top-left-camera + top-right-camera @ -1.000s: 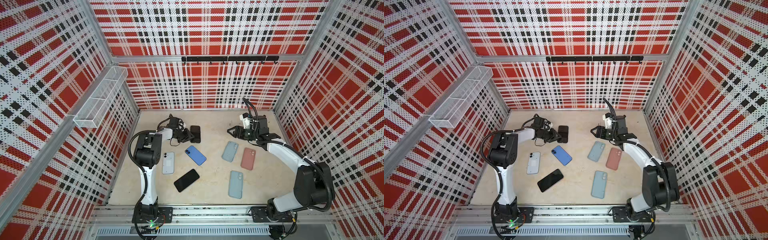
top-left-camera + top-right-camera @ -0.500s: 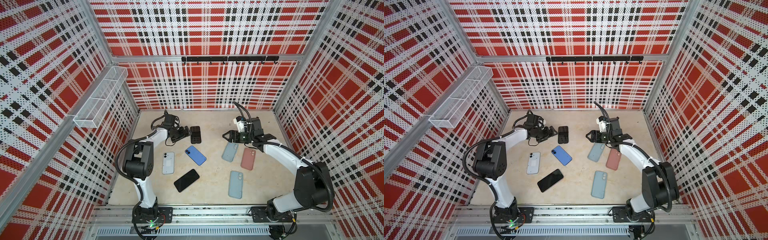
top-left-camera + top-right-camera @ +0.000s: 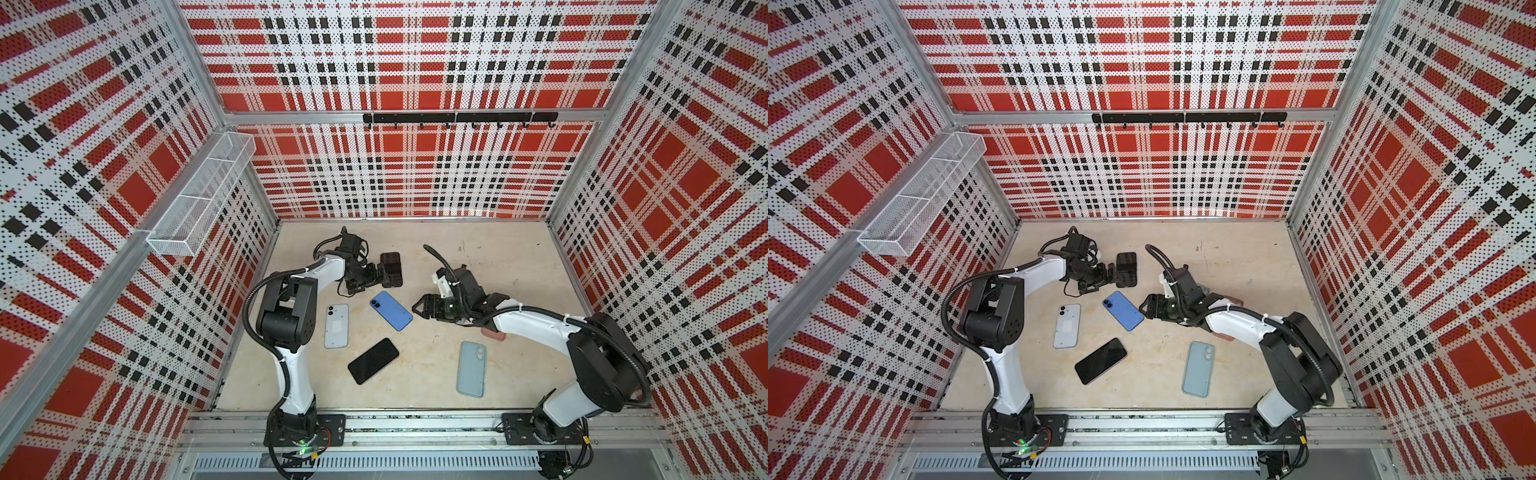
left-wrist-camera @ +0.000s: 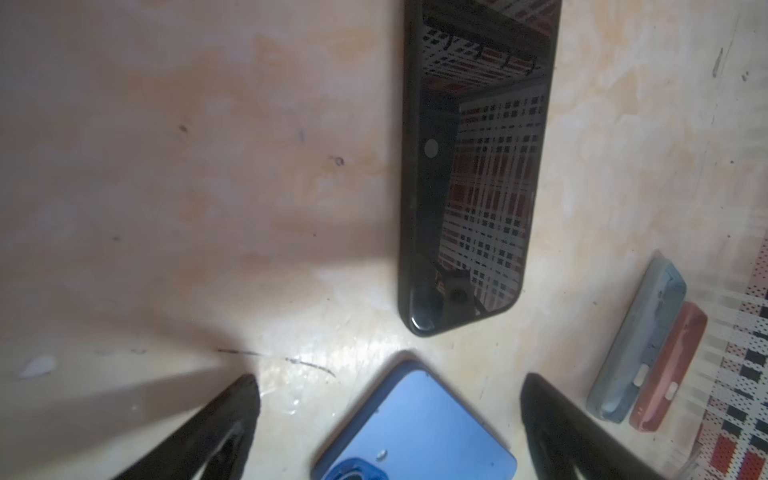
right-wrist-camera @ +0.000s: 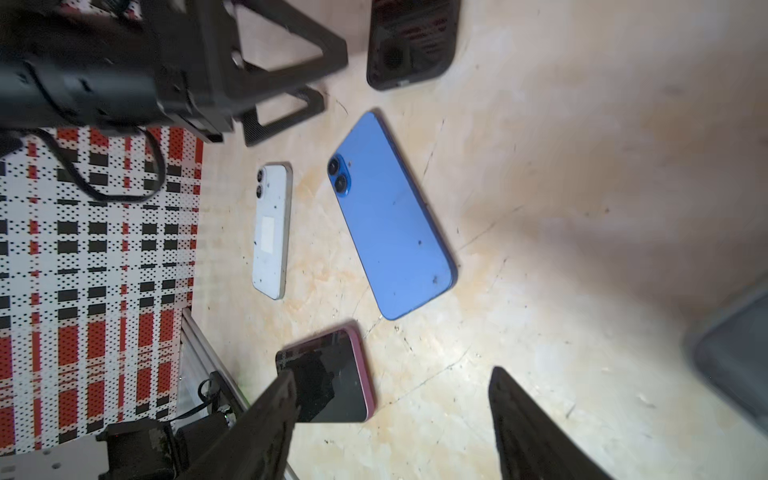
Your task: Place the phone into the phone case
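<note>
At the back lies a black phone case [image 3: 391, 269] [image 4: 478, 166] with a glossy dark screen facing up inside its rim. My left gripper [image 3: 375, 277] [image 4: 388, 378] stands open just left of it, holding nothing. A blue phone [image 3: 391, 310] [image 5: 390, 216] lies camera side up in the middle. My right gripper [image 3: 420, 309] [image 5: 392, 372] is open and empty just right of that phone. A white phone [image 3: 336, 325] and a pink-edged phone [image 3: 372, 360] [image 5: 332, 378], screen up, lie nearer the front.
A blue-grey case [image 3: 471, 369] lies front right. A pink case [image 3: 494, 333] shows partly under my right arm, and the left wrist view shows it beside a second grey-blue case [image 4: 640, 345]. Plaid walls close in the beige floor [image 3: 511, 257].
My left gripper has opened wide and drawn back left from the black case. My right gripper has swung forward and left, from above the cases to beside the blue phone.
</note>
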`<state>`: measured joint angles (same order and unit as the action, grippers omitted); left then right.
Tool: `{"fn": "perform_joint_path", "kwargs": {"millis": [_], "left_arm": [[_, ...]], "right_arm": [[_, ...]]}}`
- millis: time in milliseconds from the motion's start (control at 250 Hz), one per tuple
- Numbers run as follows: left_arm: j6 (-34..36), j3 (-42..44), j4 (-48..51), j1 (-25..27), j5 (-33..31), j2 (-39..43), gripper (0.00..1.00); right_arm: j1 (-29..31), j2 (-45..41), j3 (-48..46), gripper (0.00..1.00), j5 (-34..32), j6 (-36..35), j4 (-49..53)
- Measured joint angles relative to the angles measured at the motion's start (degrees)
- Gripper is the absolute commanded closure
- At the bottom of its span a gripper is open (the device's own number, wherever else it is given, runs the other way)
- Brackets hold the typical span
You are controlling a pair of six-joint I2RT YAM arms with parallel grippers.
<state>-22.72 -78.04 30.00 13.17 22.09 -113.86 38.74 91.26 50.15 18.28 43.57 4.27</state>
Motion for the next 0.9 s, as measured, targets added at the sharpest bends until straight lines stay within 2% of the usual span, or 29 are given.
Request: {"fn": "perform_joint_path", "kwargs": {"millis": [404,616,900], "left_arm": [[1.3,1.3,1.8,4.2,1.9,0.4,0.00],[1.0,6.0,2.0,5.9,2.1,3.7,0.01],[-2.2,12.5,1.3,8.8,-0.3,9.0,0.00]], "right_arm": [[1.0,8.9,-5.8,0.26,0.7,13.0,-18.5],[1.0,12.9,-6.1,0.26,2.8,16.1,-26.9],[-0.9,13.4,-7.3,0.25,3.7,17.2,-30.4]]}}
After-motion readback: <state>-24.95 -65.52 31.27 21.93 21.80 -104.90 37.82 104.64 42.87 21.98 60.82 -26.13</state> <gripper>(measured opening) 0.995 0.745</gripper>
